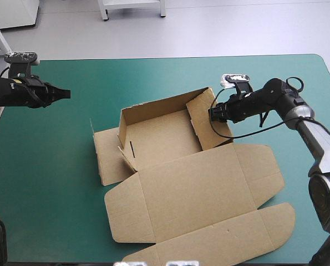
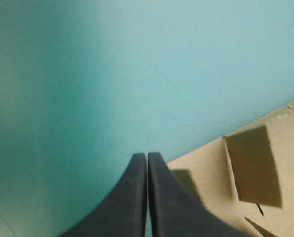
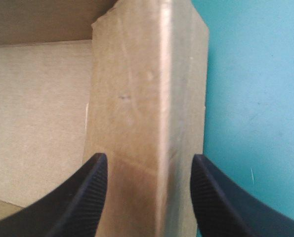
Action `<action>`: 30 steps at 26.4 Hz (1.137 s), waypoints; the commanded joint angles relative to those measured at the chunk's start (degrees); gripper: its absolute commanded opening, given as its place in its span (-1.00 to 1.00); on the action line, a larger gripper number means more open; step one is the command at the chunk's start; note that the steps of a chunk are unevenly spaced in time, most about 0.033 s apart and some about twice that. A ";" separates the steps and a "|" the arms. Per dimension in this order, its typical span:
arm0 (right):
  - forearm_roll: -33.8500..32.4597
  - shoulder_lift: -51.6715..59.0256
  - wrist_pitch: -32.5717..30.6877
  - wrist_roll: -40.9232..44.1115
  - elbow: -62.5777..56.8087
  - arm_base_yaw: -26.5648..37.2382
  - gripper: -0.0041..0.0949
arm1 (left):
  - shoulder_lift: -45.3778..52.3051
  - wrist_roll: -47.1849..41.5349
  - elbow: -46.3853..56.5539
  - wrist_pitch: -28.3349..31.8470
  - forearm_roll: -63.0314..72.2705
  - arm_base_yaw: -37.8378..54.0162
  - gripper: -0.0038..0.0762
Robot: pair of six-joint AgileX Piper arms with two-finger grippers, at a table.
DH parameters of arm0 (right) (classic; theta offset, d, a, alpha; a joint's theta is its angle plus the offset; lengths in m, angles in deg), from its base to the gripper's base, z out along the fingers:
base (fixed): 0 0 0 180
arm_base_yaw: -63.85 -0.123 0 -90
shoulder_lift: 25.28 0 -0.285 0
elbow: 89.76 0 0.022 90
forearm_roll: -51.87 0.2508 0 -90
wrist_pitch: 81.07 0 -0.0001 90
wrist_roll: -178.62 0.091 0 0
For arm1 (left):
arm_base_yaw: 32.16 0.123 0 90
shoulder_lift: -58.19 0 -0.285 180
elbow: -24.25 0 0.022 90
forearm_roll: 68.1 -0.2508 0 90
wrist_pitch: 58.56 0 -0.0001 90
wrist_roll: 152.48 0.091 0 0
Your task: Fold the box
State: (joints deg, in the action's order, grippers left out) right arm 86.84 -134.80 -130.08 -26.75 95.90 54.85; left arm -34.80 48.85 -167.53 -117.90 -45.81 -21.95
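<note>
Black left pincer [image 2: 147, 157], right pincer [image 3: 149, 163] (ribbed fingers [image 3: 90, 192])

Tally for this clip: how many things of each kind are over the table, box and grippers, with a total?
box: 1
grippers: 2 (left gripper, right gripper)
total: 3

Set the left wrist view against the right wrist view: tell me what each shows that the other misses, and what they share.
Only the left wrist view: the left gripper, shut in a pointed arch over bare teal-green cover, with a small upright flap of the box ahead and to one side. Only the right wrist view: the right gripper, open, its fingers apart on either side of a raised side wall. Both: brown board of the box and the teal-green cover.
</note>
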 commanded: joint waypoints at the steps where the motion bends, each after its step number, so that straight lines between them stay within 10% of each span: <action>1: 1.93 4.02 1.55 -1.13 1.84 0.08 0.23 | 1.89 0.19 -1.66 2.34 2.15 0.13 -0.91; 8: -11.34 4.63 -13.65 6.36 14.17 -0.69 0.23 | 1.89 0.52 -1.66 1.88 2.15 0.13 -0.91; 20: -34.96 2.76 -18.93 19.63 19.58 -10.50 0.22 | 1.89 0.55 -1.66 1.14 2.15 0.13 -0.92; 30: -33.20 -2.27 -18.47 23.00 20.09 -10.79 0.21 | 1.89 0.55 -1.66 0.56 2.15 0.13 -0.92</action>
State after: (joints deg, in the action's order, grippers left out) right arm 53.09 -138.85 -150.09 -4.07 114.08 44.13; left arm -34.80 49.36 -167.53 -119.36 -45.67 -21.95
